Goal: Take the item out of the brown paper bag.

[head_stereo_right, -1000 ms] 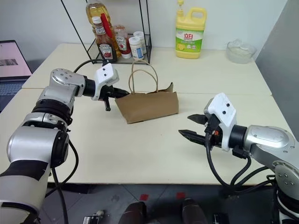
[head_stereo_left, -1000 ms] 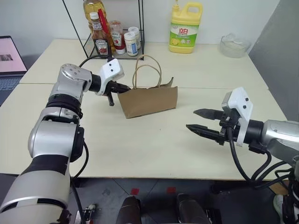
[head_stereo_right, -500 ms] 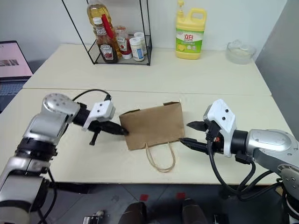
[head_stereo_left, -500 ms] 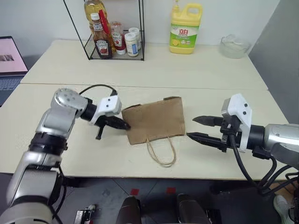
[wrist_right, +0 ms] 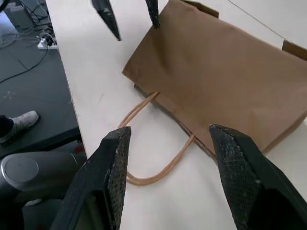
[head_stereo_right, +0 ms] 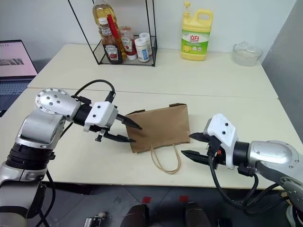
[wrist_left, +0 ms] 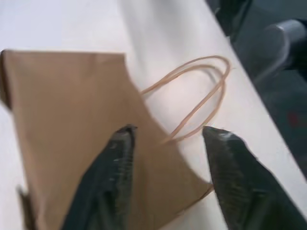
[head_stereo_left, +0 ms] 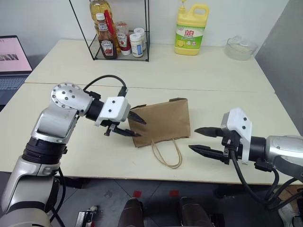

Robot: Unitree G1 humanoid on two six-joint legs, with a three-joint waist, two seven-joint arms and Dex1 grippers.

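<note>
The brown paper bag (head_stereo_left: 162, 121) lies flat; both spread, empty grippers flank it; its mouth must be opened next.

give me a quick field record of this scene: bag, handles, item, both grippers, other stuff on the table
bag: brown paper bag lying flat on the table
handles: cord handles trailing toward the near table edge
item: cannot be seen; no sign of it outside the bag
left gripper: left gripper jaws open, at the bag's left edge
right gripper: right gripper jaws open, holding nothing, just right of the bag
background: yellow detergent jug, wire rack of bottles, glass bowl, laptop
</note>
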